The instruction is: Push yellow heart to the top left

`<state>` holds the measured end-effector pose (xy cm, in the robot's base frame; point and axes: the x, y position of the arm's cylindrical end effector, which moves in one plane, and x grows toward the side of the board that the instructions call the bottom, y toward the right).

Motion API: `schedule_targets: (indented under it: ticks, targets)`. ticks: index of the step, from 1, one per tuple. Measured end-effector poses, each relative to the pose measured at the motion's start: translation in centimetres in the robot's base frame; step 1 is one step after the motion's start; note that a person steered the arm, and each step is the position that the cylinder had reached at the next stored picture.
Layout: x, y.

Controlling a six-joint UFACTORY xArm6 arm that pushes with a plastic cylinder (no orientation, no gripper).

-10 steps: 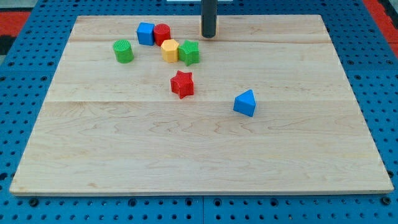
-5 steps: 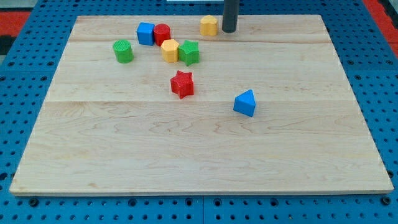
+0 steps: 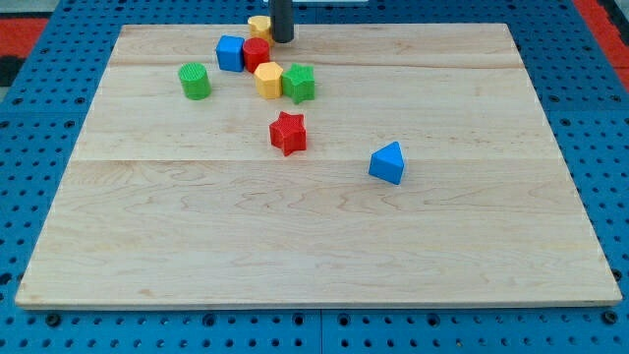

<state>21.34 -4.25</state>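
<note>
The yellow heart (image 3: 258, 27) lies at the view's top edge of the wooden board (image 3: 314, 226), left of centre, just above the red cylinder (image 3: 257, 53). My tip (image 3: 282, 39) stands right against the heart's right side. The rod rises out of the view's top.
A blue cube (image 3: 231, 52) sits left of the red cylinder. A yellow hexagon (image 3: 268, 79) and a green star (image 3: 299, 83) lie just below them. A green cylinder (image 3: 195, 80) is further left. A red star (image 3: 288, 133) and a blue triangle (image 3: 387, 162) lie mid-board.
My tip has moved left along the top edge, from right of the heart, and pushed the yellow heart left, from about mid-top to above the red cylinder. Other blocks have not moved.
</note>
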Motion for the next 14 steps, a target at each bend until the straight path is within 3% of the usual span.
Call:
schedule_targets:
  ticks: [2, 4, 6, 11, 14]
  targets:
    - [-2.0, -1.4]
    - [-2.1, -7.5]
    - [-2.1, -8.2]
    - [1.6, -9.3]
    - [1.5, -15.6]
